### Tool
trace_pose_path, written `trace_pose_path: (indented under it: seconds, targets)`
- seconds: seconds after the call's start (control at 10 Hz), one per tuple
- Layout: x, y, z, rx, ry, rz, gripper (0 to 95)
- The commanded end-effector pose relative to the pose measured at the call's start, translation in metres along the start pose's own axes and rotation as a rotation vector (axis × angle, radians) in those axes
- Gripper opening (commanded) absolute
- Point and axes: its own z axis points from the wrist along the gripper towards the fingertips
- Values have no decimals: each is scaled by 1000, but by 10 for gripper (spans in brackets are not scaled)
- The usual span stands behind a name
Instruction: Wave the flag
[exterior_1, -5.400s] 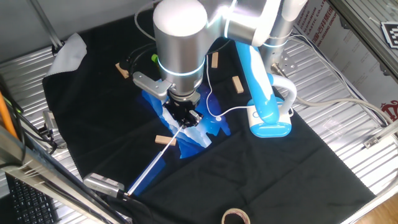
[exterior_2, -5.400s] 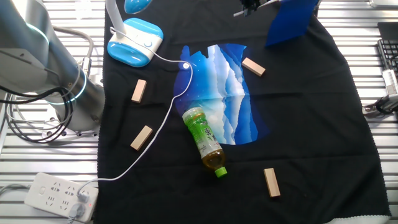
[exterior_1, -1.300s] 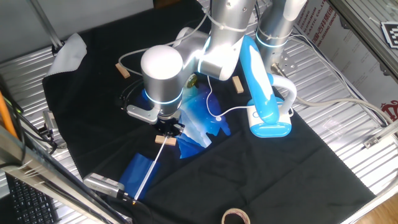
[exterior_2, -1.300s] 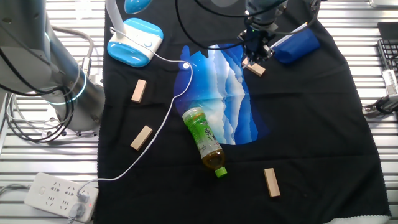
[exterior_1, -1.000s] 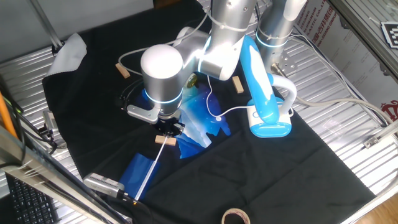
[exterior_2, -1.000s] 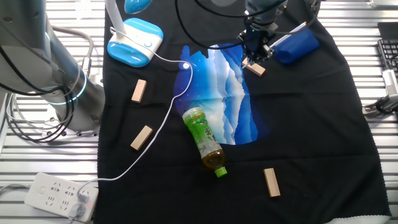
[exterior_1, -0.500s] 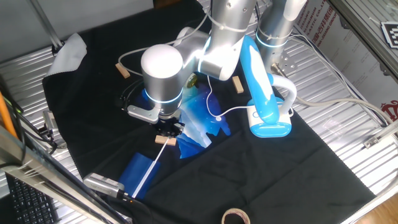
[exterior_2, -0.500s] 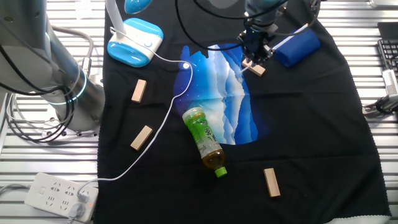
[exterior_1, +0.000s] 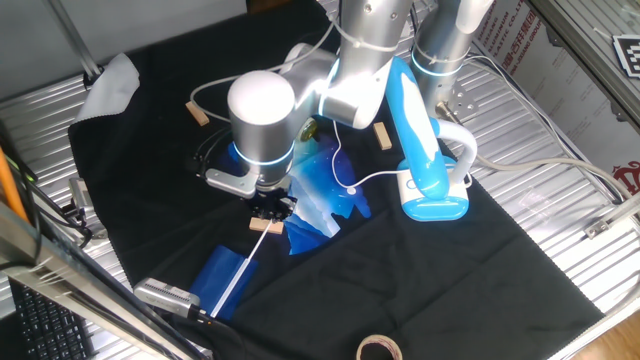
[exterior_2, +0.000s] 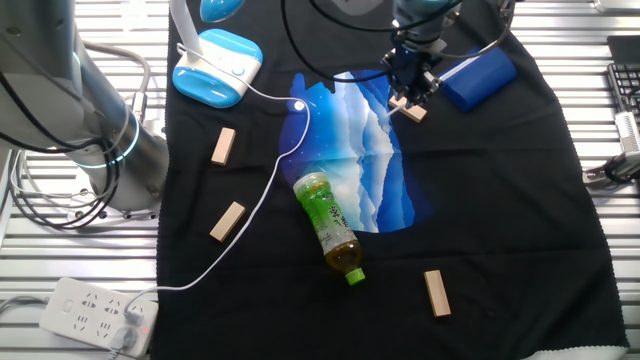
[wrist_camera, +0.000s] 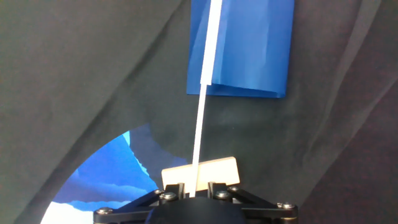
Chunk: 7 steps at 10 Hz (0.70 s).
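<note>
The flag, a dark-blue cloth (wrist_camera: 249, 50) on a thin white stick (wrist_camera: 200, 124), lies flat on the black cloth at the table's edge (exterior_1: 218, 280) (exterior_2: 482, 76). My gripper (exterior_1: 270, 213) (exterior_2: 410, 85) is low over the stick's butt end. In the hand view my gripper (wrist_camera: 196, 185) straddles the stick. Its jaws stand a little apart, with pale wood showing on each side of the stick. The butt end rests across a small wooden block (wrist_camera: 202, 171).
A flat blue-and-white printed sheet (exterior_2: 350, 150) lies mid-table with a green bottle (exterior_2: 328, 225) on it. A blue-white desk lamp (exterior_1: 425, 170) stands behind with its white cable. Wooden blocks (exterior_2: 223, 145) (exterior_2: 436, 292) are scattered; a tape roll (exterior_1: 378, 348) sits in front.
Since 5.4 s ago the flag came down from raised to lying on the cloth. Over the last second the arm is nearly still; the flag cloth shifted slightly.
</note>
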Motion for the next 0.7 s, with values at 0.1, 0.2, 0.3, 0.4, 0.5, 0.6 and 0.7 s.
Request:
trace_pose_path:
  seconds: [0.1, 0.2, 0.3, 0.4, 0.5, 0.6, 0.7]
  targets:
    - [0, 0, 0, -1, -1, 3, 190]
    - [0, 0, 0, -1, -1, 5, 190]
    - [0, 0, 0, -2, -1, 5, 190]
    - [0, 0, -1, -2, 0, 4, 190]
    - [0, 0, -3, -4, -2, 4, 190]
    - [1, 1, -9, -8, -4, 4, 190]
    - [4, -4, -27, -19, 0, 3, 190]
